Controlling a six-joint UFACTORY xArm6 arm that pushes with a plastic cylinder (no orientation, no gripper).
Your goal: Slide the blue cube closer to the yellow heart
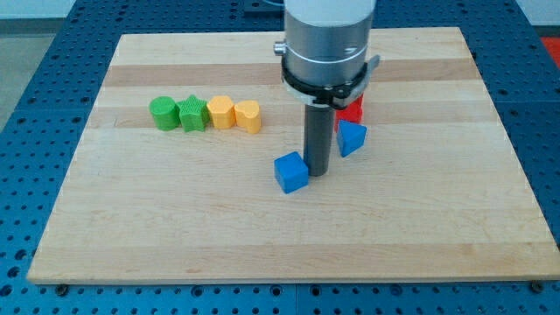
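Observation:
The blue cube (290,171) lies near the middle of the wooden board (175,227). My tip (316,172) rests on the board just to the cube's right, touching or nearly touching it. The yellow heart (248,115) is up and to the left of the cube, at the right end of a row of four blocks. The rod hangs from a grey cylinder (329,44) at the view's top.
The row runs, from the left, green round block (162,113), green star-like block (192,114), yellow block (220,112), yellow heart. A blue triangular block (351,137) lies right of the rod. A red block (352,108) sits behind it, partly hidden.

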